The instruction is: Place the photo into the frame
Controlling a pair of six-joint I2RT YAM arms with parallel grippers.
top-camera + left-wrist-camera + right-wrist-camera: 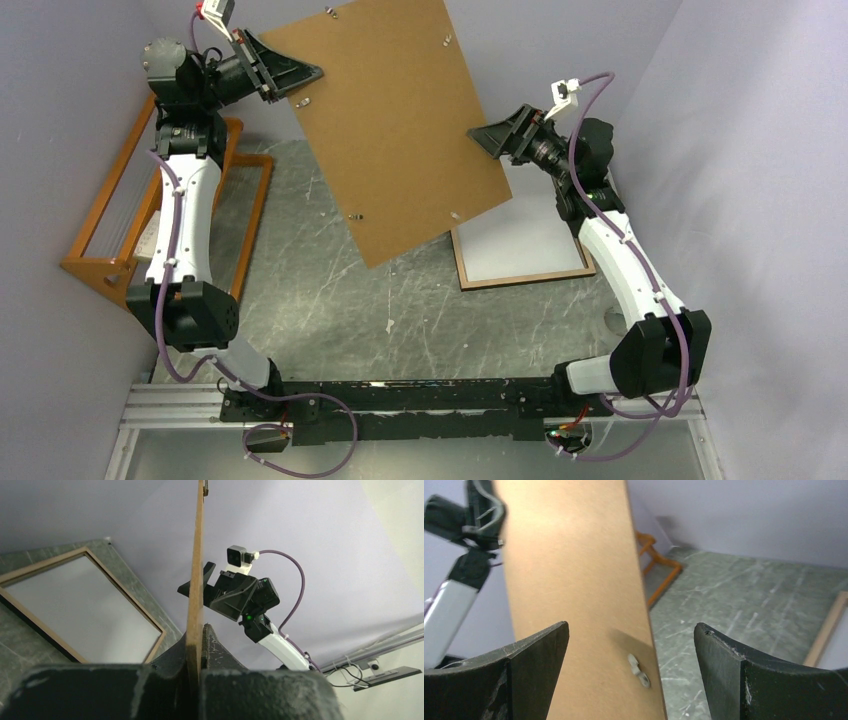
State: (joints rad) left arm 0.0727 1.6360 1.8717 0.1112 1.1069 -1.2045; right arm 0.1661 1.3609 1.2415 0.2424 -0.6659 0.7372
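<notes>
The frame (pixel 525 278) lies flat on the table at the right, brown wood side up. A plain white sheet (pixel 520 245) fills it; no landscape print shows. Both also show in the left wrist view, the frame (pixel 127 592) and the sheet (pixel 75 610). My left gripper (pixel 300 80) is shut on the left edge of the flat brown backing board (pixel 400 120) and holds it tilted in the air. My right gripper (pixel 490 135) is open at the board's right edge, and its jaws (pixel 631 630) straddle the board (pixel 574 555) without closing.
An orange wooden rack (pixel 110 230) stands at the left wall and also shows in the right wrist view (pixel 659 570). Small metal turn clips (pixel 636 670) sit on the board's face. The grey tabletop (pixel 330 290) lies under the raised board. Purple walls close in all round.
</notes>
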